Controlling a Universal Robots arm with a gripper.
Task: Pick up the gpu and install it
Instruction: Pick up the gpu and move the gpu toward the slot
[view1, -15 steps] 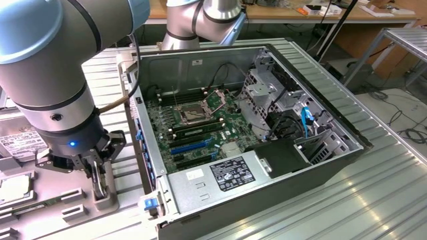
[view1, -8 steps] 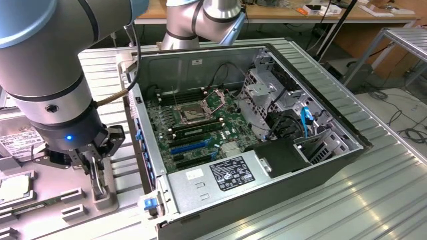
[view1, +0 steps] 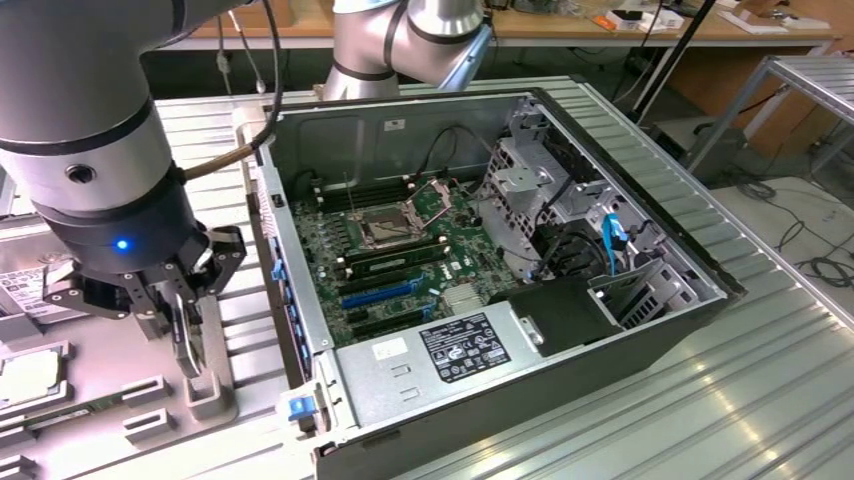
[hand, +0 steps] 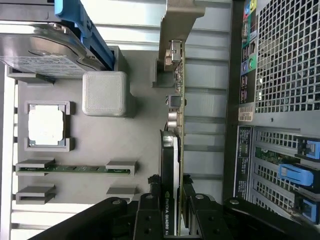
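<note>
grey tray (hand: 100, 145), gpu (hand: 170, 150) upright, clamped in gripper (hand: 171, 182)

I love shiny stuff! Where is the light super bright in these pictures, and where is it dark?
Exterior view: bright streaks gleam on the ribbed metal table, a blue light glows on the arm, and the computer case is shadowy inside. Wrist view: the square chip is washed white by glare, the hard drive shines, and the hand gripping the graphics card is dark.
</note>
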